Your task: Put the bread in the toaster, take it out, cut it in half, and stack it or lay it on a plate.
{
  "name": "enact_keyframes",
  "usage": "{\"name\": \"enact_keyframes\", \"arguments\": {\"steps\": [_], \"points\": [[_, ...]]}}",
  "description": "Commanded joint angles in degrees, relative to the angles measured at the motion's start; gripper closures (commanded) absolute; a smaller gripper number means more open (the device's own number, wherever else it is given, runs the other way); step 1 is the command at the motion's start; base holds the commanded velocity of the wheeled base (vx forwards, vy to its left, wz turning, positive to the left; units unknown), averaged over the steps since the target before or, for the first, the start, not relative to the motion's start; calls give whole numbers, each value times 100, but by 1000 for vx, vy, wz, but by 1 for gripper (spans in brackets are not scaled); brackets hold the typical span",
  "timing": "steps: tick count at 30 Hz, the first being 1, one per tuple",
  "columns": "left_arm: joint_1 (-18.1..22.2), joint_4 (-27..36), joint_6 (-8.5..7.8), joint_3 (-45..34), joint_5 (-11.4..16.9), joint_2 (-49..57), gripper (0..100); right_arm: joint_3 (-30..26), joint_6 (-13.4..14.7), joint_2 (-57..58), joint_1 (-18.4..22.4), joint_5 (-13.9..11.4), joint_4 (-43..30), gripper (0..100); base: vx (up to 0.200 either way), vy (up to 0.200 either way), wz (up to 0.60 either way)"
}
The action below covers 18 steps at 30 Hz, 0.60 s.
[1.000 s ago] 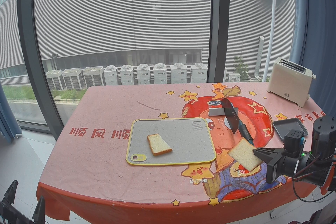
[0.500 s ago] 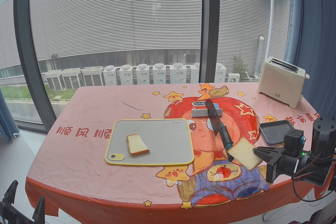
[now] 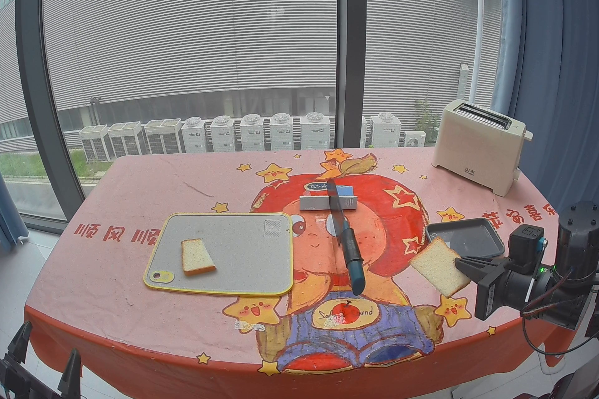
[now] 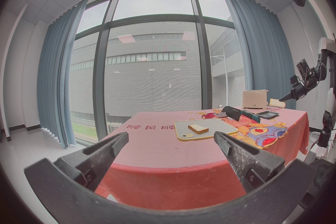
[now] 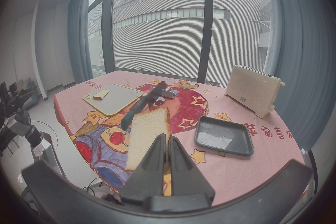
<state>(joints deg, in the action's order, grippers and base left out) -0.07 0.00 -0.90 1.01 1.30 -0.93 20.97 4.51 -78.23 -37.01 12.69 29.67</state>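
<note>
My right gripper (image 3: 465,267) (image 5: 165,140) is shut on a slice of white bread (image 3: 439,267) (image 5: 148,135), held in the air over the table's front right part, beside the dark plate (image 3: 466,236) (image 5: 224,135). A half slice of bread (image 3: 197,256) (image 4: 198,127) lies on the grey cutting board (image 3: 249,244) (image 4: 210,125). The cream toaster (image 3: 480,145) (image 5: 253,90) stands at the far right corner. A dark knife (image 3: 344,232) (image 5: 141,105) leans on its small rack (image 3: 327,202). My left gripper (image 4: 171,151) hangs open, low by the table's front left corner.
The pink printed tablecloth (image 3: 187,307) covers the table up to the window. A blue curtain (image 3: 555,45) hangs just behind the toaster. Open cloth lies between the cutting board and the plate, around the knife.
The head view has swung right, so everything on the table sits further left in the picture. My right gripper keeps the bread slice, which now hangs next to the plate.
</note>
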Motion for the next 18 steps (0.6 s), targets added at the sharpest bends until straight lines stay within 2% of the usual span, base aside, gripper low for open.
{"name": "enact_keyframes", "arguments": {"steps": [1,6,11,15,18], "points": [[-1,0,2,-92,1,31,0,4,68,-35,1,67,4,100,0,0,0],[-1,0,2,-92,1,31,0,4,243,-26,36,93,4,100,0,0,0],[-1,0,2,-92,1,31,0,39,287,-202,502,93,4,100,0,0,0],[-1,0,2,-92,1,31,0,188,314,-325,651,120,4,100,0,0,0],[-1,0,2,-92,1,31,0,259,489,-430,766,251,4,100,0,0,0]]}}
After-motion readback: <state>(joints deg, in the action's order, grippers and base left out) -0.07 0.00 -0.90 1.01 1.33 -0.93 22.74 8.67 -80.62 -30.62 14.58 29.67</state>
